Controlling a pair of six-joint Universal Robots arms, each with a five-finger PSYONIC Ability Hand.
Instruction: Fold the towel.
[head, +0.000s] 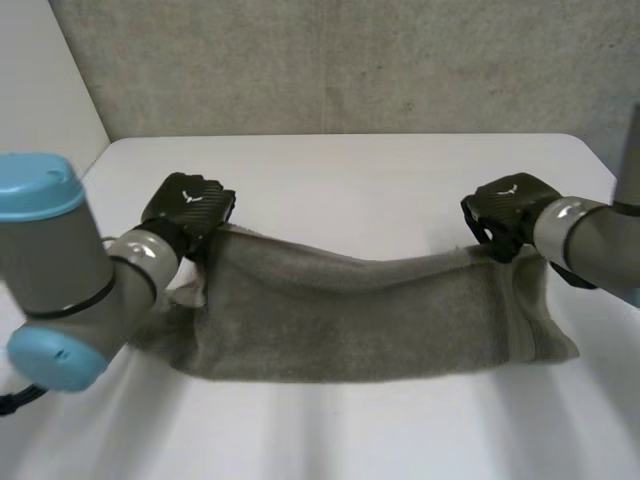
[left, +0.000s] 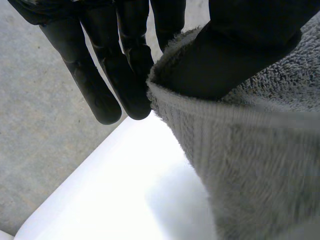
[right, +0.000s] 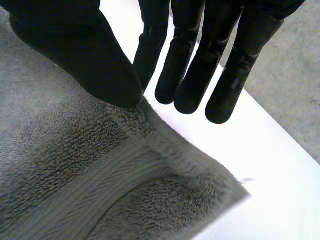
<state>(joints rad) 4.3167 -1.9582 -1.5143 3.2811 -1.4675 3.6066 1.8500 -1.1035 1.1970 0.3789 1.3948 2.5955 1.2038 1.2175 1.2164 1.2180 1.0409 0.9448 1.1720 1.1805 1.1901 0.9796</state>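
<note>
Grey terry towel (head: 370, 310) hangs stretched over the white desk (head: 380, 170), sagging in the middle, its lower edge lying on the desk. I see the left robot hand (head: 188, 210) pinching one upper corner between thumb and straight fingers; the right robot hand (head: 508, 212) pinches the other upper corner likewise.

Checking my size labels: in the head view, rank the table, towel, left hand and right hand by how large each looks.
1. table, the largest.
2. towel, stretched between both hands.
3. left hand and right hand: they look about alike, so I leave them unranked.
</note>
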